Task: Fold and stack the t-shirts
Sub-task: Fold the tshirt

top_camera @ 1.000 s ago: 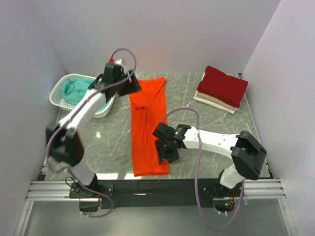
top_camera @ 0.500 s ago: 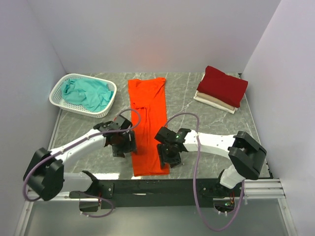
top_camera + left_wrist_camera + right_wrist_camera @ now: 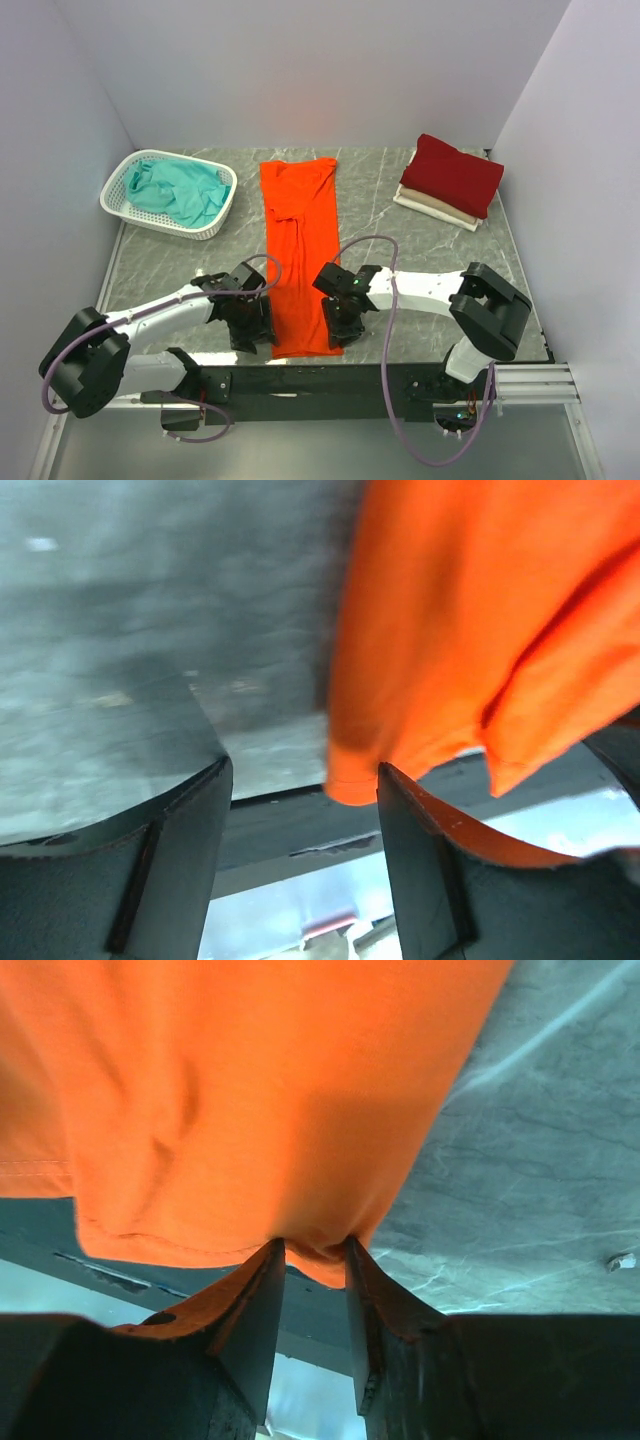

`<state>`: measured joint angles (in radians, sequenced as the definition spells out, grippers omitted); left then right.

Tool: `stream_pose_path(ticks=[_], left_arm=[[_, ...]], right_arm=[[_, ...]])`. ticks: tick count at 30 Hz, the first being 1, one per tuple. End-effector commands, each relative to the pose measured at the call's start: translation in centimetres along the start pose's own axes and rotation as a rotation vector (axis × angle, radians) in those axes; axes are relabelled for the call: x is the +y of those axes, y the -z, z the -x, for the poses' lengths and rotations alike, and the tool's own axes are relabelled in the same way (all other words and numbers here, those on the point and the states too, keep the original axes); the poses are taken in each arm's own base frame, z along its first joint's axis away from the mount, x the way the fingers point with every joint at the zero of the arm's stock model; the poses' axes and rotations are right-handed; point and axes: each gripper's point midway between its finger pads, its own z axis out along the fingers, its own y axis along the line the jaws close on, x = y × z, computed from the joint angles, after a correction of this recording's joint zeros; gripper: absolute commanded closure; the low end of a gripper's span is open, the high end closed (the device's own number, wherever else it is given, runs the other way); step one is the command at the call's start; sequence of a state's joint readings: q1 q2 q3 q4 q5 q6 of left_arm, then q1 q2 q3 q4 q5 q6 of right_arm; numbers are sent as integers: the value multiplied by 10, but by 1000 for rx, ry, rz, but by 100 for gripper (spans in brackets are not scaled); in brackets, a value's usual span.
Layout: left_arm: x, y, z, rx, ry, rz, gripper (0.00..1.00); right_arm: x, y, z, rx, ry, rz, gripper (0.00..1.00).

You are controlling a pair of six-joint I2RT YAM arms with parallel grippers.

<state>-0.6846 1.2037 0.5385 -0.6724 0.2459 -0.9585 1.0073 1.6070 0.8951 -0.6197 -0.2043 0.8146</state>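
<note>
Hem pickup is proceeding at the table's (image 3: pixel 160 262) near edge: right gripper (image 3: pixel 312 1246) closing on one orange t-shirt (image 3: pixel 300 250) corner, and I'm planning to close the open left gripper (image 3: pixel 305 772) on the other, then lift.

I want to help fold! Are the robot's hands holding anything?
Right gripper is still closing on the orange t-shirt at its near hem corner; left gripper is open, holding nothing.

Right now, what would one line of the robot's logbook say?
orange t-shirt laid out long | left tool open at near hem corner | right tool closing on near hem | teal t-shirt in basket
</note>
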Motion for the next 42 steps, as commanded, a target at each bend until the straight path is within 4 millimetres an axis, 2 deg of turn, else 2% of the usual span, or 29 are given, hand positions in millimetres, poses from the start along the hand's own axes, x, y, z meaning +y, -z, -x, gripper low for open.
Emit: stream_pose_path(ticks=[1,5,8,10,11,12,14,15,16,17,20,33,38,42], left_arm=[[-18,-5,-1,15,-11,-95,35],[-17,-11,-8,53,-12,-112,36],[-15,-13,-11,62,-8,-114,44],[-14,-14,-12,65,-1,-114,53],[-12,-15,-13,69,-2,-115,58],[-11,-17,-14,72,1,-115,67],[-8,-20,-18,88,2,-110,78],[-5,-22,-19,94,5,-99,92],[-1,-23,-19,93,9,-81,99],[0,-23,-19,87,10,-73,100],[2,-19,-15,55,15,-50,100],[-3,-7,-5,-4,8,-49,100],[-16,14,9,-84,-5,-75,100],[-28,30,19,-146,-18,-105,100]], right_arm=[[0,0,-2,-3,-12,14,62],[-1,1,-3,-4,-21,19,64],[-2,-1,-5,1,-24,19,66],[-3,-2,-6,3,-26,19,68],[-3,-3,-7,6,-27,19,72],[-4,-3,-7,5,-31,17,75],[-4,0,-8,-1,-39,21,81],[-7,-1,-10,3,-46,17,84],[-6,1,-9,-5,-47,26,88],[-7,1,-10,-6,-51,27,93],[-9,1,-14,-3,-57,33,100],[-16,10,-16,-24,-75,30,100],[-11,27,-6,-63,-83,43,100],[-4,42,9,-113,-89,63,100]])
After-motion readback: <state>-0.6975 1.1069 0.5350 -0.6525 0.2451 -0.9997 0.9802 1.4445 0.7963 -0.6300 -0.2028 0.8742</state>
